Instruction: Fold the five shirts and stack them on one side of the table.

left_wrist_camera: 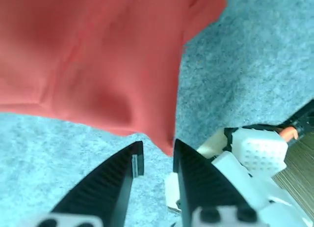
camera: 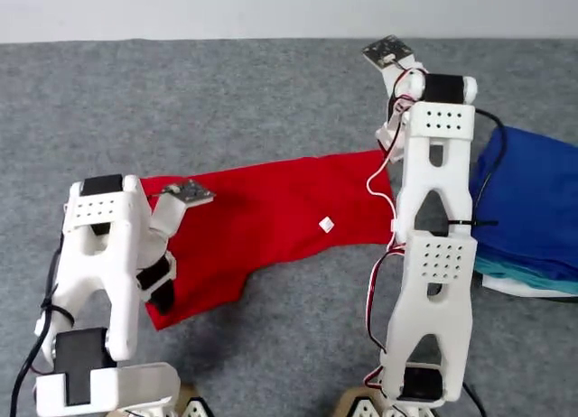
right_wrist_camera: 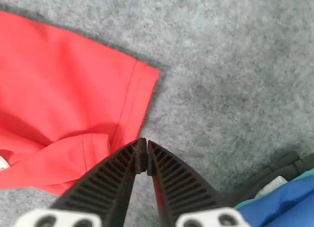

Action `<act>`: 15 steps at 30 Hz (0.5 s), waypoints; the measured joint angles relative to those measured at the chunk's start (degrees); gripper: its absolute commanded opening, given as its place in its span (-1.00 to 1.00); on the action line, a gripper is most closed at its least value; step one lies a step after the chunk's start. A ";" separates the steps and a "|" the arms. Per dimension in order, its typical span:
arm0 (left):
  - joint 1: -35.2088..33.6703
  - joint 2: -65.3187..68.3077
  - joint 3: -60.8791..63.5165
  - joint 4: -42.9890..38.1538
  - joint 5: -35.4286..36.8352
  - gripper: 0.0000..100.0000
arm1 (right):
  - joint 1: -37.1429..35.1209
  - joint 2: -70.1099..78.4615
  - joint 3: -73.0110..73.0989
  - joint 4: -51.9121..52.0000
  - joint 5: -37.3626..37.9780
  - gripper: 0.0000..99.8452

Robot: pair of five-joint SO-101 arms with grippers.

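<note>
A red shirt (camera: 271, 218) lies spread across the middle of the grey table, with a small white tag (camera: 326, 224) showing. My left gripper (left_wrist_camera: 157, 156) is open at the shirt's near-left corner (left_wrist_camera: 164, 141), and the corner tip sits just at the gap between its fingers. My right gripper (right_wrist_camera: 144, 156) is shut at the shirt's far-right sleeve (right_wrist_camera: 130, 104), with its tips together above the table by the folded hem. In the high view the left arm (camera: 108, 254) stands over the near-left corner and the right arm (camera: 433, 209) runs along the shirt's right end.
A stack of folded shirts, blue (camera: 533, 200) on top with teal (camera: 506, 271) and white (camera: 533, 289) beneath, sits at the right edge beside the right arm. Grey carpet (camera: 226, 101) stretches behind the red shirt. Arm bases stand at the front edge.
</note>
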 measured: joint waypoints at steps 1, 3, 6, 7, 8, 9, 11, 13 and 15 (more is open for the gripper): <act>0.00 0.00 -0.97 0.00 0.00 -0.78 | 0.00 -0.35 0.00 0.00 0.00 -0.98; 0.00 -1.49 -3.34 0.00 0.44 -0.78 | 0.00 -1.32 0.00 0.00 0.00 -0.98; 0.00 -4.31 -8.26 0.00 3.69 -0.78 | -0.09 -1.93 0.00 0.00 0.00 -0.98; 0.00 -4.92 -9.85 0.00 4.66 -0.78 | -0.09 -1.93 0.00 0.00 0.00 -0.98; 0.00 -5.19 -11.25 0.00 5.71 -0.78 | -0.09 -1.93 0.00 0.00 0.00 -0.98; 0.00 -5.27 -12.13 0.00 6.77 -0.78 | -0.09 -1.93 0.00 0.00 0.00 -0.98; 0.00 -5.27 -12.57 0.00 9.32 -0.79 | -0.09 -2.55 1.32 0.00 -0.26 -0.98; 0.00 -5.27 -12.40 0.00 10.55 -0.79 | -0.70 -3.69 4.84 0.00 -1.32 -0.94; 0.00 -5.27 -10.64 0.00 10.64 -0.78 | -1.93 -5.45 10.11 0.00 -1.85 -0.82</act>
